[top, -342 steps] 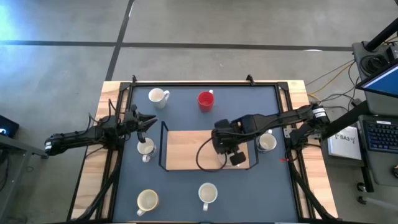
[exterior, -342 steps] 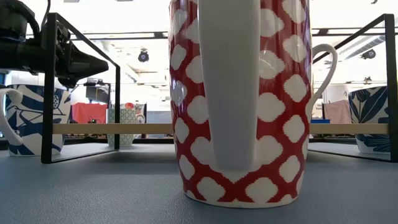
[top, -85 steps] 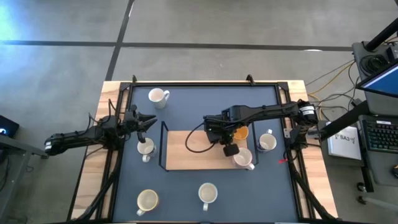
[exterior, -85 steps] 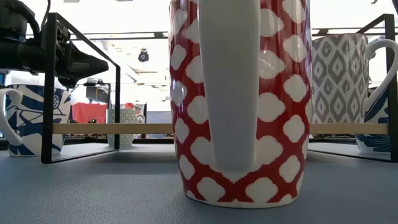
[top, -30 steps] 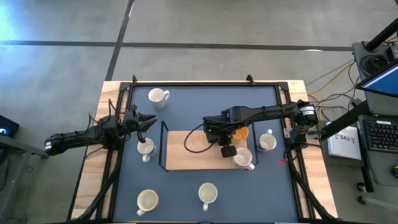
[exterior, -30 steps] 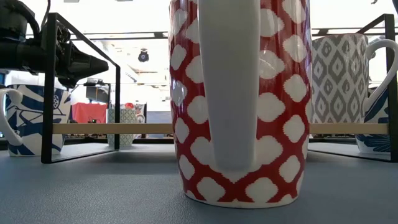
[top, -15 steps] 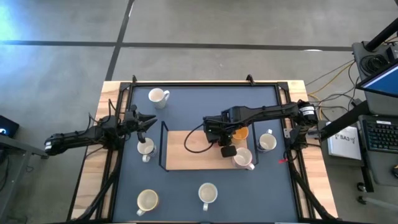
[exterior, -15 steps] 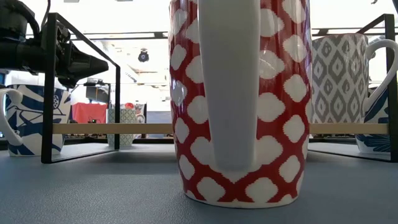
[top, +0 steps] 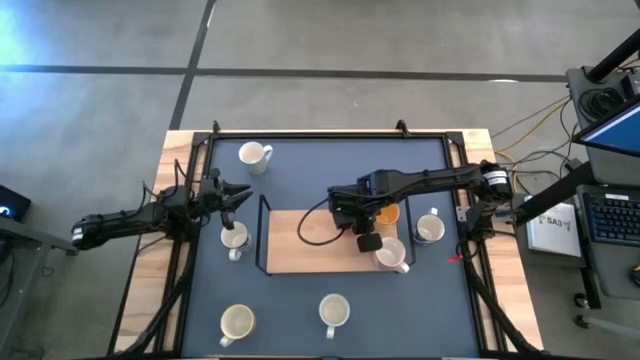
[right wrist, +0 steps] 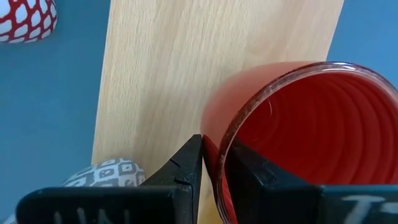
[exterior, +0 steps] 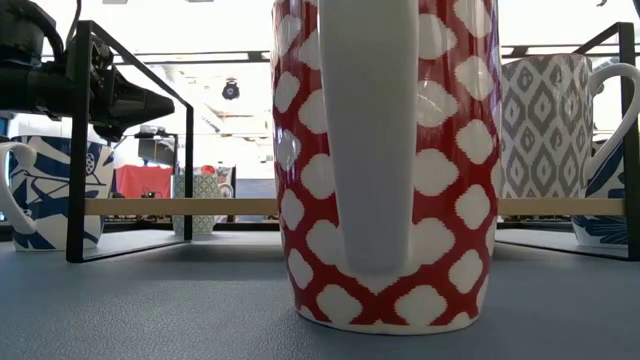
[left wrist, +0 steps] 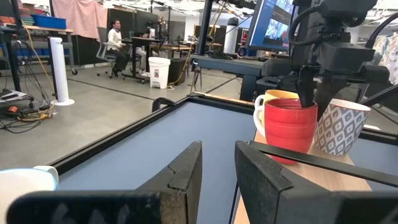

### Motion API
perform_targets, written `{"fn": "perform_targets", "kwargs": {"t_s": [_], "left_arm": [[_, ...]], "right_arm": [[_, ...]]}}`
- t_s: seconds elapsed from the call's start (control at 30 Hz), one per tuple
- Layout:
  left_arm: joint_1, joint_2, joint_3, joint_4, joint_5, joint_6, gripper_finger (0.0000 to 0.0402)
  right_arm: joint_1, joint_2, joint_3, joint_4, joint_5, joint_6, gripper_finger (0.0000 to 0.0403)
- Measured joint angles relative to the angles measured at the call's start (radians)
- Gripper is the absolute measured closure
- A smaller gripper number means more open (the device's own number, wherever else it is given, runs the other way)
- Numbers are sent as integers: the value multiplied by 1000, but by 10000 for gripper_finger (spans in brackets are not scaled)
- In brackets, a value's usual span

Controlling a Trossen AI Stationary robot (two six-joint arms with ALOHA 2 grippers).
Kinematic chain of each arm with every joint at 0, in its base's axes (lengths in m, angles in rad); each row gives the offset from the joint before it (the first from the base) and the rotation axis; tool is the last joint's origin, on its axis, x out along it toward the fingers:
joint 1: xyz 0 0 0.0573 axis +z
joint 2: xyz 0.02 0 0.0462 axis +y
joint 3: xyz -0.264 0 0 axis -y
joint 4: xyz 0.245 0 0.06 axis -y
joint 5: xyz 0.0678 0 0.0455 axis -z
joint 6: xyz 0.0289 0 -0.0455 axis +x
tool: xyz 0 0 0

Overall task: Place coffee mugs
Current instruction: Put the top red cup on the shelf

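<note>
Since half a second ago nothing has moved in the high view: the right claw stays over the wooden shelf on the bench, beside the orange mug. The left claw waits, its fingers a little apart. In the right wrist view, the fingers are nearly closed, pinching the rim of the glossy red mug standing upright on the shelf.

mugs on shelf — others around

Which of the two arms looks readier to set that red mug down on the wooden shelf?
Right. The right gripper pinches the red mug's rim over the wooden shelf, while the left gripper waits open at the table's left side.
</note>
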Motion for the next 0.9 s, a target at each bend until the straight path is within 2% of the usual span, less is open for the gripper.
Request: {"fn": "perform_targets", "kwargs": {"t_s": [0.9], "left_arm": [[0, 0, 0, 0, 0, 0, 323]], "right_arm": [[0, -70, 0, -43, -2, 38, 348]]}}
